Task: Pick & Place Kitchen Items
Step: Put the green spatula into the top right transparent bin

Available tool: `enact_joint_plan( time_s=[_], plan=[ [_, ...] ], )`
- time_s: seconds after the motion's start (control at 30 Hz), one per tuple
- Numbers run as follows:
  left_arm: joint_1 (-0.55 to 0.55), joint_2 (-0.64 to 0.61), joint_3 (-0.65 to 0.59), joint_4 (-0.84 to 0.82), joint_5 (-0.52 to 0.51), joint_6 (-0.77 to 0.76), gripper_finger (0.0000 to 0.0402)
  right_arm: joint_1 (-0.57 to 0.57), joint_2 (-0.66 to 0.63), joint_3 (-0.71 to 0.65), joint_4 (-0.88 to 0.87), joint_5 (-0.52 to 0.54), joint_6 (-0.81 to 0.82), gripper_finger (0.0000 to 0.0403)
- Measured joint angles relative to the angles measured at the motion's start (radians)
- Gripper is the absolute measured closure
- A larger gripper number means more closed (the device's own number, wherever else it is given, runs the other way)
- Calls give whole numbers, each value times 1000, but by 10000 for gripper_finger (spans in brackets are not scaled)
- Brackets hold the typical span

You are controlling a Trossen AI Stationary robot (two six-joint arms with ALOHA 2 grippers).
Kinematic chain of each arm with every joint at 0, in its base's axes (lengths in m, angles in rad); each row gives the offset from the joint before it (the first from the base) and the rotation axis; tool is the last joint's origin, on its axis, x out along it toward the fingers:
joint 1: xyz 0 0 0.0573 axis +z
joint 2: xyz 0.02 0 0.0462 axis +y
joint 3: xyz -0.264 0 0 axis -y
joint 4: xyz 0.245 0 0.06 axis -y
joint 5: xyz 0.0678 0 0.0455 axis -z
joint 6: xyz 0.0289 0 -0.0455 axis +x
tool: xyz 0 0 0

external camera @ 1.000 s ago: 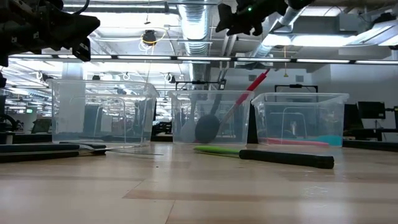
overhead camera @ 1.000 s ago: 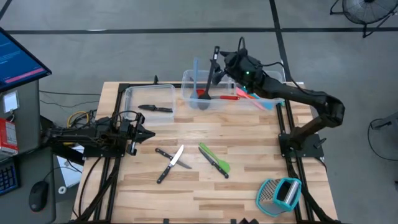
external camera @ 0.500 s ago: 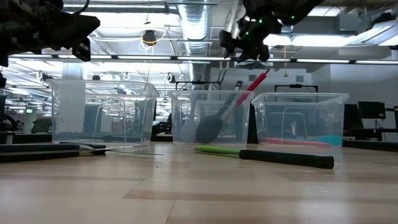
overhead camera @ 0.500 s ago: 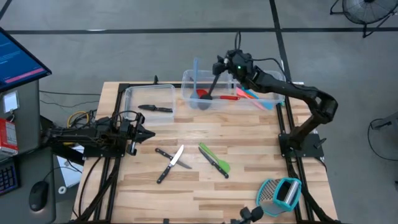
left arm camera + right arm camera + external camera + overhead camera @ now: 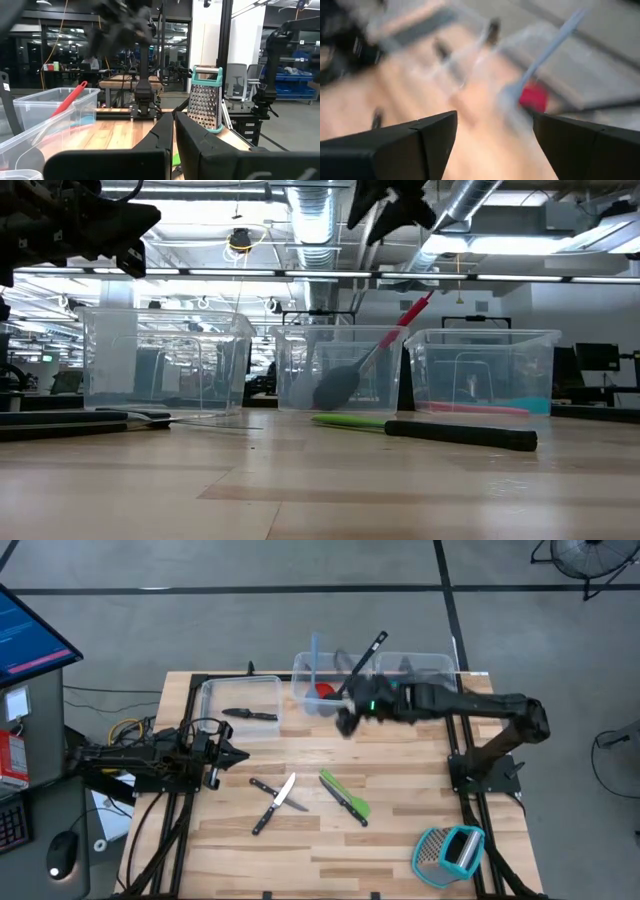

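My right gripper is open and empty, high over the table just in front of the middle bin; it also shows in its wrist view. In that bin a black spoon leans with its handle over the far rim, beside a red spoon and a blue spatula. Two knives lie crossed on the table, and a green spatula lies with another knife. One knife lies in the left bin. My left gripper waits shut at the table's left edge.
A teal-framed grater lies at the table's near right corner. The right bin holds pink and teal utensils; my right arm covers it from above. Bare wood lies along the table's near edge.
My right gripper has come away from the black spoon's handle above the middle bin and swung toward the table's near edge, past the bin's front. The spoon has tipped and now leans in the bin, its handle toward the far right.
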Motion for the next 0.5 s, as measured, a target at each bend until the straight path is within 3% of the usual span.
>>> enact_joint_plan(
  time_s=[0.2, 0.27, 0.33, 0.5],
  plan=[
    [0, 0, 0, 0, 0, 0, 400, 198, 63, -4, -188, 1, 268, 148],
    [0, 0, 0, 0, 0, 0, 400, 257, 113, 6, -163, 3, 333, 148],
    [0, 8, 0, 5, 0, 0, 400, 302, 167, -3, -208, -6, 361, 148],
    [0, 27, 0, 18, 0, 0, 400, 359, 324, -1, -134, -79, 379, 148]
  ],
)
